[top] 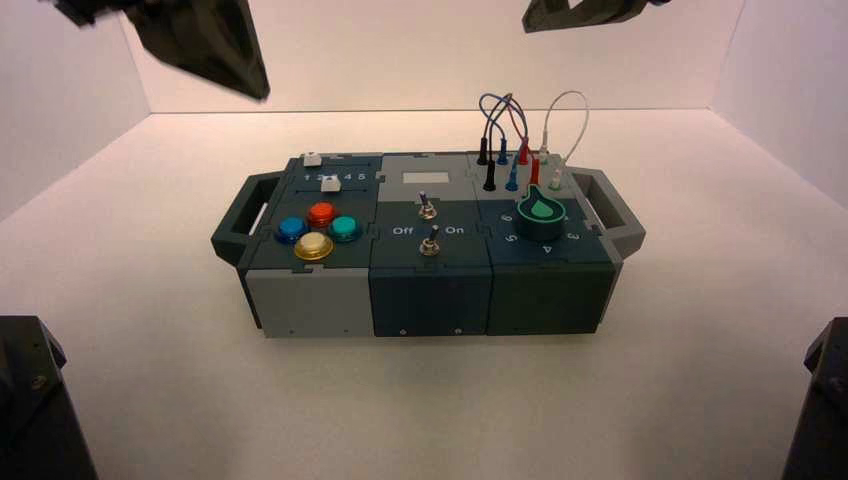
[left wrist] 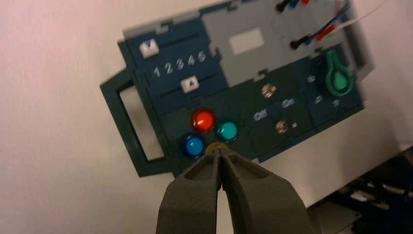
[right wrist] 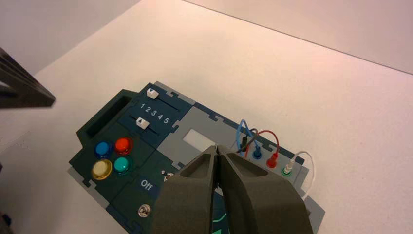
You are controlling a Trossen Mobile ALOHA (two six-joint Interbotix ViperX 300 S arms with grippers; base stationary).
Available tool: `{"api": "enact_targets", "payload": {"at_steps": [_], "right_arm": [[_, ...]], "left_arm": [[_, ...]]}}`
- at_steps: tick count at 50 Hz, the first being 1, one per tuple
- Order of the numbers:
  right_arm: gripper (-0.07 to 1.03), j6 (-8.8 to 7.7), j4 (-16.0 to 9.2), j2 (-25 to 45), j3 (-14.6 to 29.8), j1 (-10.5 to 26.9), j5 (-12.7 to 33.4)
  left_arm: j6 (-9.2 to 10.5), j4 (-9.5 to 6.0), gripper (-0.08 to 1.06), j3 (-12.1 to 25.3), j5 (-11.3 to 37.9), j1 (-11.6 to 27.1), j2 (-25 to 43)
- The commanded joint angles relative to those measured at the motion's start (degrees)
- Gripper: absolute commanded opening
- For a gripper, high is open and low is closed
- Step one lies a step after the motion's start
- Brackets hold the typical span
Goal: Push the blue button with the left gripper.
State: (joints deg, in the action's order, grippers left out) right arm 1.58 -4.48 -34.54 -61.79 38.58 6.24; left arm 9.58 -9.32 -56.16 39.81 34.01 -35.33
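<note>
The blue button (top: 290,229) sits leftmost in a cluster of four round buttons on the box's left section, beside the red button (top: 321,213), the teal-green button (top: 344,228) and the yellow button (top: 313,246). It also shows in the left wrist view (left wrist: 194,145) and the right wrist view (right wrist: 103,148). My left gripper (top: 258,92) hangs high above the box's left end, shut and empty; in its own view its tips (left wrist: 219,151) lie over the yellow button, just beside the blue one. My right gripper (right wrist: 217,148) is shut and empty, high above the box's right half.
The box (top: 310,305) stands on a white table with a handle (top: 233,225) at each end. Its top bears two sliders (left wrist: 190,84), two toggle switches (top: 430,240), a green knob (top: 541,209) and plugged wires (top: 520,130). White walls enclose the table.
</note>
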Motion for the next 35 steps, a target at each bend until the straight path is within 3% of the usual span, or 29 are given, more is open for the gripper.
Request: {"api": "enact_targets", "payload": {"at_steps": [1,5,11,35], "right_arm": [[-0.03,-0.09,-0.1,0.4,1.9,0.8,-0.2],[-0.03,-0.18,-0.1,0.4,1.9,0.8,-0.1],[-0.03,-0.09,-0.2,0.4,1.8,0.8,-0.1],[-0.03,-0.18,-0.2,0.4,1.8,0.9,-0.1]], "left_arm": [[0.35,-0.26,-0.03,0.7,1.2,0.4,3.9],[-0.09,-0.26,-0.03,0.9,1.8,0.4,11.1],[-1.14,-0.09,-0.03,1.3,1.8,0.4,14.9],[-2.02,0.09,-0.03,4.8,-0.1,0.9,21.3]]}}
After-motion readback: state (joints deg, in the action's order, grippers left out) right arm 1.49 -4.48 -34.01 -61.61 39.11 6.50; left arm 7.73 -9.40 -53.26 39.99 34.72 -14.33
